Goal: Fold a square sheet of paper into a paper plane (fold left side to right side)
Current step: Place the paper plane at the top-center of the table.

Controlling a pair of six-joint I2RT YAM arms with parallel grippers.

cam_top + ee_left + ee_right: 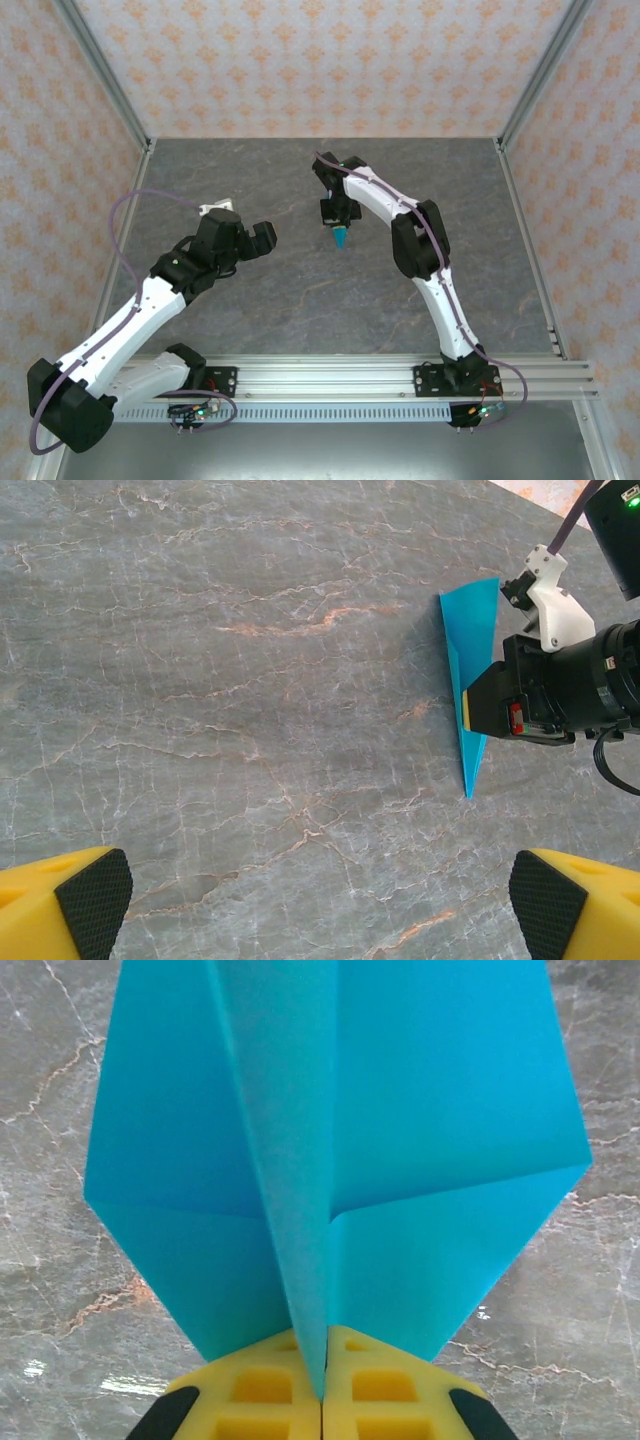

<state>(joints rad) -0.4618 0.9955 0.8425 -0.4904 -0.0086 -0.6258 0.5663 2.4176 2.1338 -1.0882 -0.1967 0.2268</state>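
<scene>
now the right gripper (322, 1392) pinches the paper plane (400, 1110) by its middle fold, over the table (200, 680). the left gripper (320, 885) is spread wide, well apart. best to hold tight and lay it down flat, gently.

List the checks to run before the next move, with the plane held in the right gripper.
1. Right gripper shut on the plane: ok, the centre fold is pinched between its fingers.
2. Wings even: ok, one spreads to each side of the fold.
3. Left gripper free: ok, open and holding nothing.
4. Left gripper apart from the plane: ok, a gap shows in the top view.
5. Plane lifted off the table: cannot tell.
</scene>
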